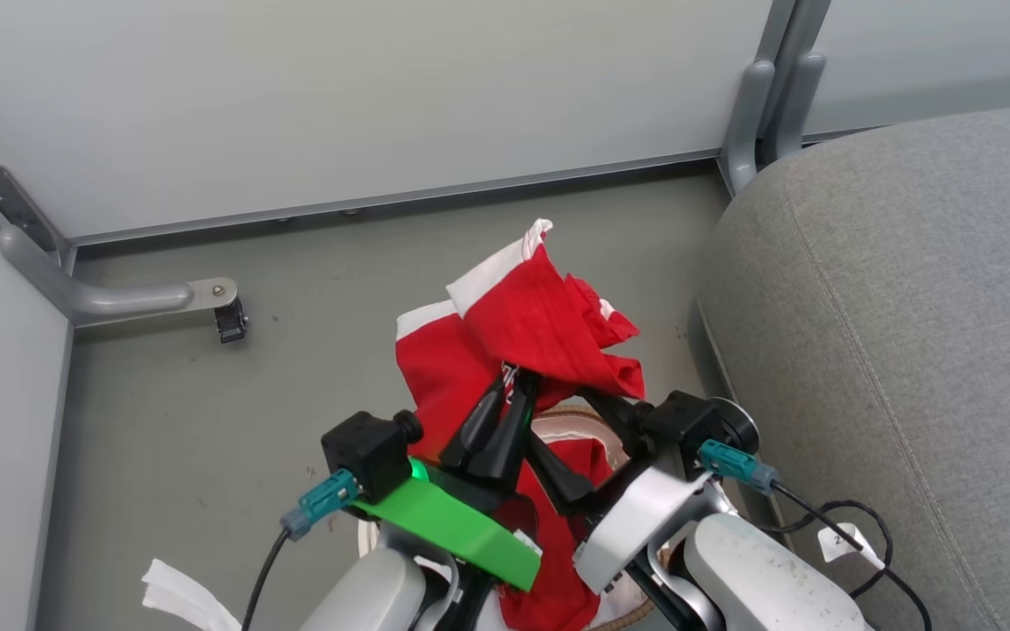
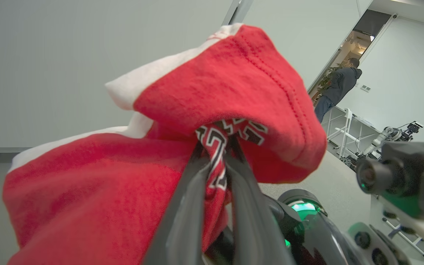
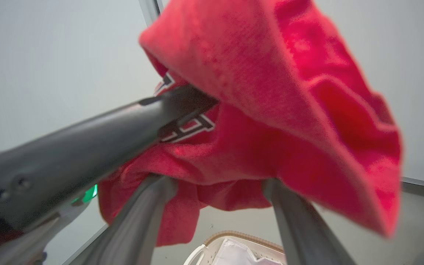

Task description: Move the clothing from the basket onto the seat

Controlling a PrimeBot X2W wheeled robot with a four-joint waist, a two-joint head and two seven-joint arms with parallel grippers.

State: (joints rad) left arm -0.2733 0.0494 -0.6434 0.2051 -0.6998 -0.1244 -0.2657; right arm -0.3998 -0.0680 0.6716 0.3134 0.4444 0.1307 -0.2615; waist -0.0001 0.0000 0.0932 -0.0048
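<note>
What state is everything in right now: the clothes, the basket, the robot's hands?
red garment: lifted above the basket, bunched.
left gripper: jaws shut on the garment.
right gripper: jaws open, tips hidden under the cloth.
basket: below the garment, white sheet inside.
seat: garment not yet on it.

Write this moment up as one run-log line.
left gripper: shut on red garment, held above basket | right gripper: open, beneath the cloth | seat: no clothing on visible part
</note>
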